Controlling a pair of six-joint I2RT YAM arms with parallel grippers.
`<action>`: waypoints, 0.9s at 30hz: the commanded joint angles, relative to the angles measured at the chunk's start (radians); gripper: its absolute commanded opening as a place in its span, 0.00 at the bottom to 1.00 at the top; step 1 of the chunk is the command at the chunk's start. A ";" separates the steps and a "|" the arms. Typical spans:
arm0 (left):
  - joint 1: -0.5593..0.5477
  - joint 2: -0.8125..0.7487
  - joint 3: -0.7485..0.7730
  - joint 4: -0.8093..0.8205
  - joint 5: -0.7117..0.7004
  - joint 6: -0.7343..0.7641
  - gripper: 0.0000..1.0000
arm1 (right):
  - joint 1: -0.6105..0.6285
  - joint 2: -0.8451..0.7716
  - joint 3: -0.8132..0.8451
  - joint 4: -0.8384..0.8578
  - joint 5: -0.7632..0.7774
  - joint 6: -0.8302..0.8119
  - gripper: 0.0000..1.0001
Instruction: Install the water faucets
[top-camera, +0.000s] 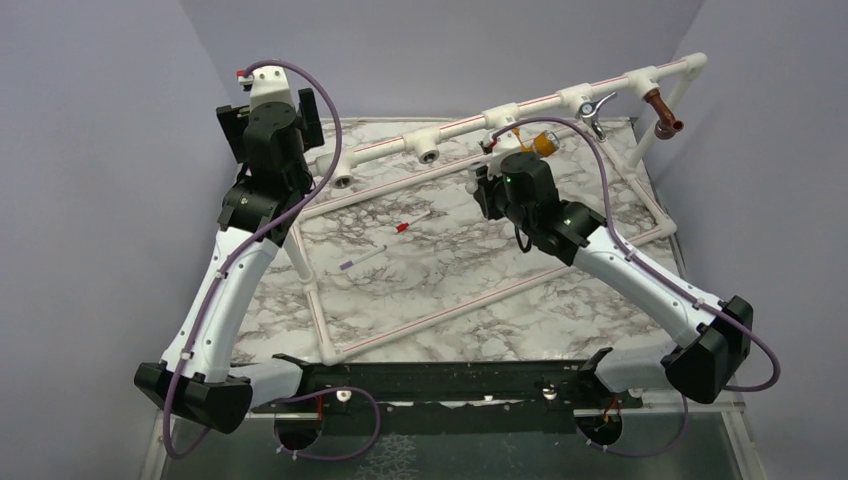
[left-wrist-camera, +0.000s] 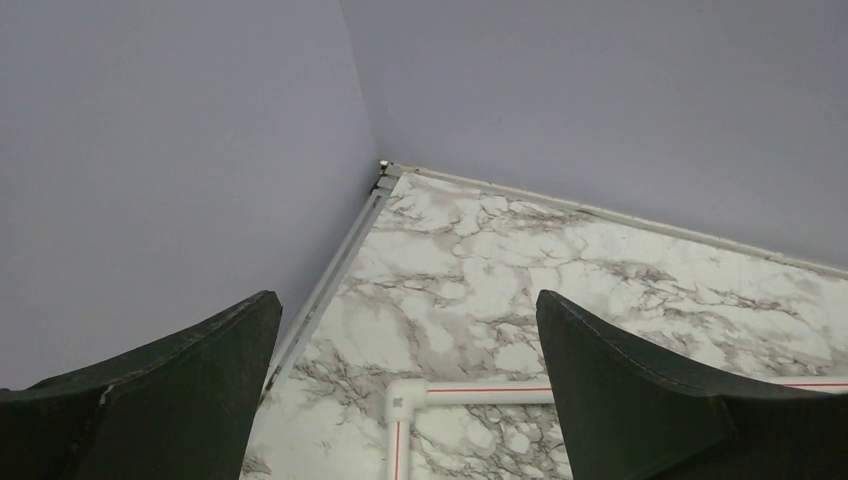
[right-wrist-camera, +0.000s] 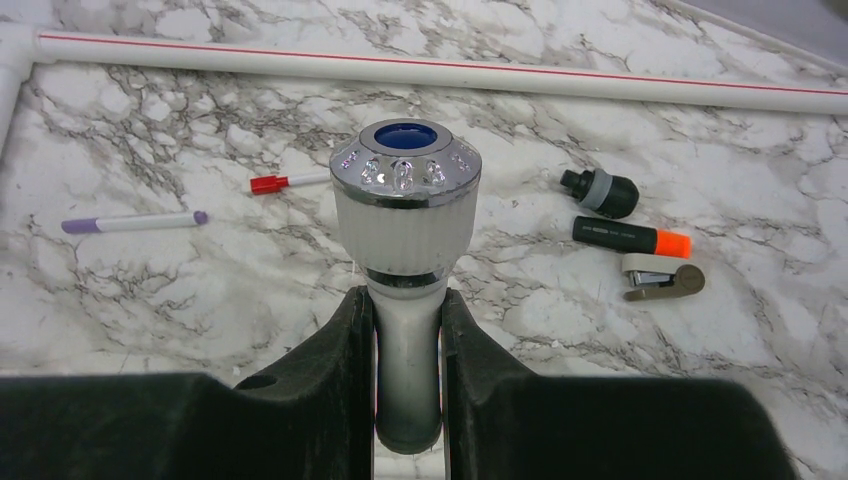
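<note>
My right gripper (right-wrist-camera: 408, 300) is shut on the stem of a white plastic faucet (right-wrist-camera: 405, 215) with a silvery, blue-centred knob end, and holds it above the marble table. In the top view this gripper (top-camera: 484, 188) is just in front of the white pipe frame's raised rail (top-camera: 455, 128), near its open tee sockets (top-camera: 430, 153). A chrome-levered faucet (top-camera: 596, 108) and a brown one (top-camera: 662, 112) sit on the rail's right end. A mustard-yellow one (top-camera: 545, 142) shows behind the right gripper. My left gripper (left-wrist-camera: 405, 300) is open and empty, raised at the back left (top-camera: 268, 90).
A red-capped pen (right-wrist-camera: 290, 182) and a purple pen (right-wrist-camera: 135, 222) lie on the table inside the frame. A black-and-grey fitting (right-wrist-camera: 600, 192), a black-and-orange piece (right-wrist-camera: 632, 237) and a beige clip-like item (right-wrist-camera: 662, 281) lie to the right. The frame's corner elbow (left-wrist-camera: 405, 398) is below the left gripper.
</note>
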 joint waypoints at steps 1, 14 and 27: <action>0.025 -0.001 -0.001 -0.037 0.047 -0.052 0.99 | -0.059 -0.067 -0.018 0.000 0.051 0.049 0.01; 0.026 -0.087 -0.135 -0.189 0.150 -0.131 0.99 | -0.080 -0.119 -0.013 -0.034 -0.096 0.090 0.00; 0.026 -0.174 -0.170 -0.291 0.326 -0.191 0.98 | -0.058 -0.220 -0.063 0.031 -0.516 0.127 0.01</action>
